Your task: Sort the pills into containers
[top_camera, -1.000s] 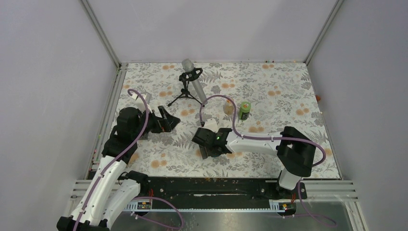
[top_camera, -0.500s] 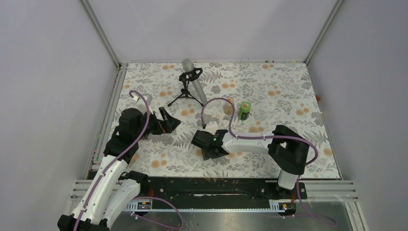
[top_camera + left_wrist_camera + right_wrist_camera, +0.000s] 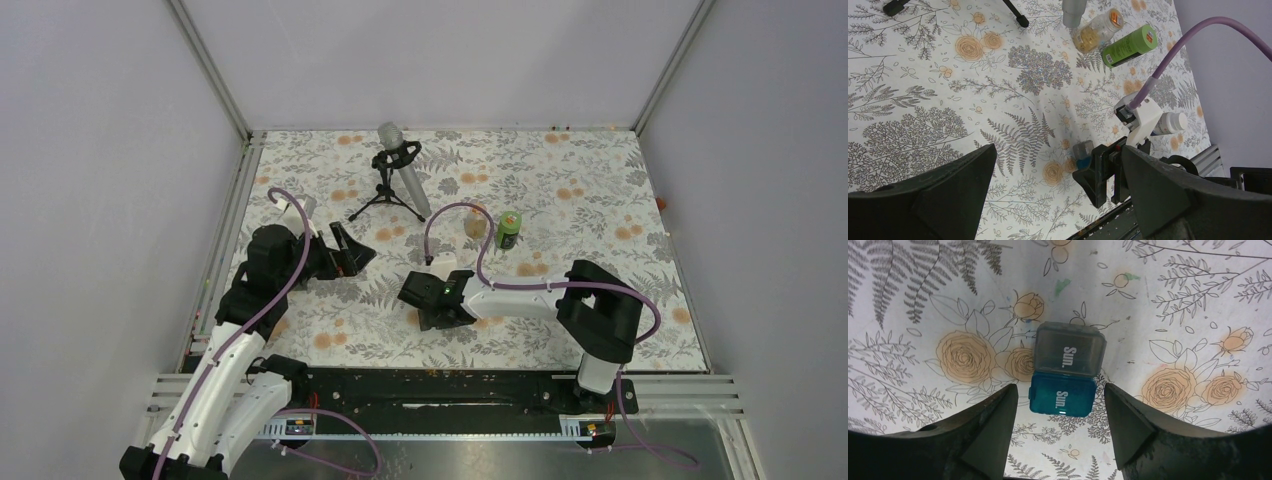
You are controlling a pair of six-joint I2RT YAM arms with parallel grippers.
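Note:
A small pill box (image 3: pixel 1065 375) marked "Sun." lies on the floral mat, with one grey and one blue compartment. My right gripper (image 3: pixel 1059 389) is open and low over it, one finger on each side and not touching. From the left wrist view the box (image 3: pixel 1082 154) sits just at the right gripper (image 3: pixel 1098 172). A clear bottle of yellow pills (image 3: pixel 474 223), a green bottle (image 3: pixel 509 230) and a white bottle (image 3: pixel 1170 122) lie further back. My left gripper (image 3: pixel 350 252) is open and empty, off to the left.
A microphone on a small tripod (image 3: pixel 398 170) stands at the back centre-left. The purple cable (image 3: pixel 470 235) of the right arm loops over the mat near the bottles. Enclosure walls and metal rails bound the mat.
My right gripper has moved a little lower and settled over the pill box. The left arm has barely moved.

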